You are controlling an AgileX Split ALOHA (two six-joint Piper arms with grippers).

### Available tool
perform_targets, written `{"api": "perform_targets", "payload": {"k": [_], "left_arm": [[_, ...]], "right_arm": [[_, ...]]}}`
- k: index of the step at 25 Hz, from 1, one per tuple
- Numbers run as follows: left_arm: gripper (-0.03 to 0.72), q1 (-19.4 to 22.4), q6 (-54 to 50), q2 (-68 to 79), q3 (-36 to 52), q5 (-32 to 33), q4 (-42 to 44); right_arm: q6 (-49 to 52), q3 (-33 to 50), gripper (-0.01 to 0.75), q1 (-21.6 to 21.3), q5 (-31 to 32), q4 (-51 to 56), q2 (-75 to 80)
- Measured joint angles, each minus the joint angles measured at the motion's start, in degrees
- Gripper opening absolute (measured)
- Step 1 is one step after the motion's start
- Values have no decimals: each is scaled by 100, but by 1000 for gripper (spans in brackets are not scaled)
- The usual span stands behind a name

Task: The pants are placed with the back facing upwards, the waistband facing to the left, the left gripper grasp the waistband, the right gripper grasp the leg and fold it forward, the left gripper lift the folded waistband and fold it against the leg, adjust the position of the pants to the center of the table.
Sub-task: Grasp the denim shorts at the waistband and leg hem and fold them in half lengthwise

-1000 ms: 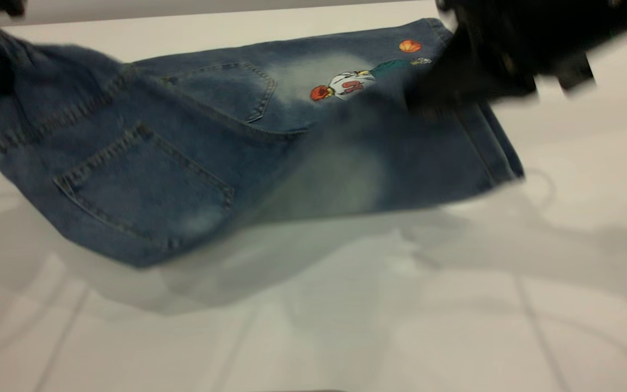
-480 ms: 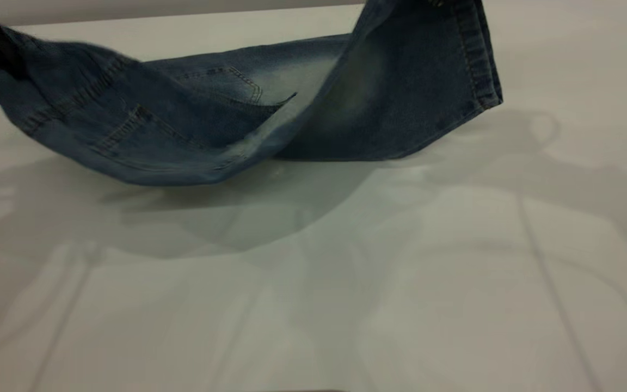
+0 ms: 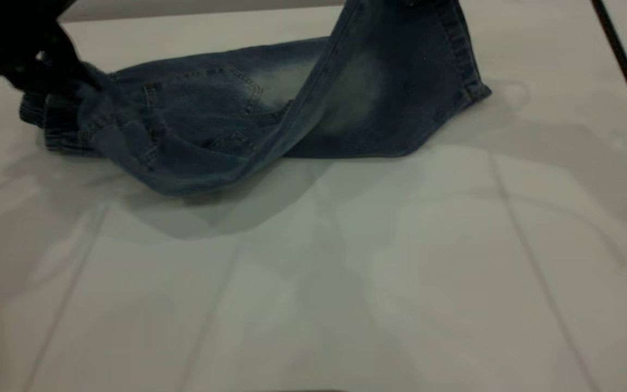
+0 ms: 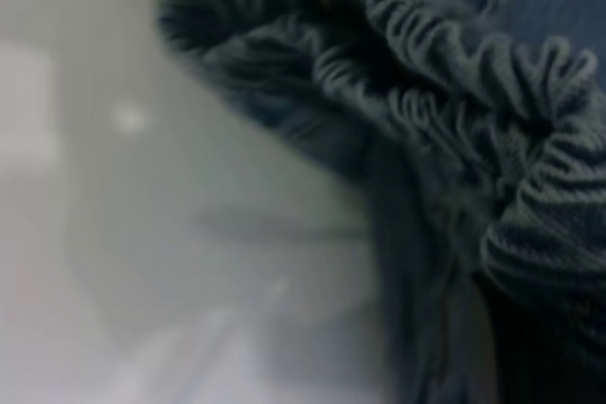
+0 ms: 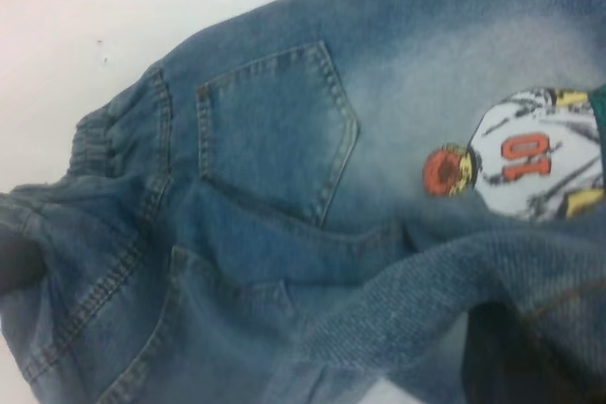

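1. folding is mid-way: short blue denim pants with faded pale patches lie on the large plain white tabletop, back pockets up, gathered dark elastic waistband toward the left arm.
2. plain black left claw sits on the waistband end; exterior view shows the cloth bunched and lifted right under it. judged closed on the waistband, though the fingers themselves are not clearly seen. left wrist view shows the ruffled band pressed close to the camera.
3. plain faded leg is raised, its hem running up out of the exterior view toward the right arm. right claw judged closed on the hem.
4. right wrist view: basketball-player print leg lies flat beneath the raised leg.
5. done: both grasps taken, as judged; leg lifted.
6. left: lay the leg over, fold the waistband against the leg, centre the pants.
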Motion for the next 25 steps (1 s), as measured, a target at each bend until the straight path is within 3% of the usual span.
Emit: {"api": "perform_targets", "payload": {"k": [11, 17, 25], "left_arm": [[83, 261, 0, 597, -248, -424, -2276], [83, 346, 0, 602, -248, -864, -2595], [83, 360, 6, 894, -295, -1363, -2651]], "right_arm": [[580, -1102, 24, -511, 336, -34, 818], [910, -1646, 24, -594, 460, -62, 1386], [1110, -1724, 24, -597, 270, -126, 1713]]}}
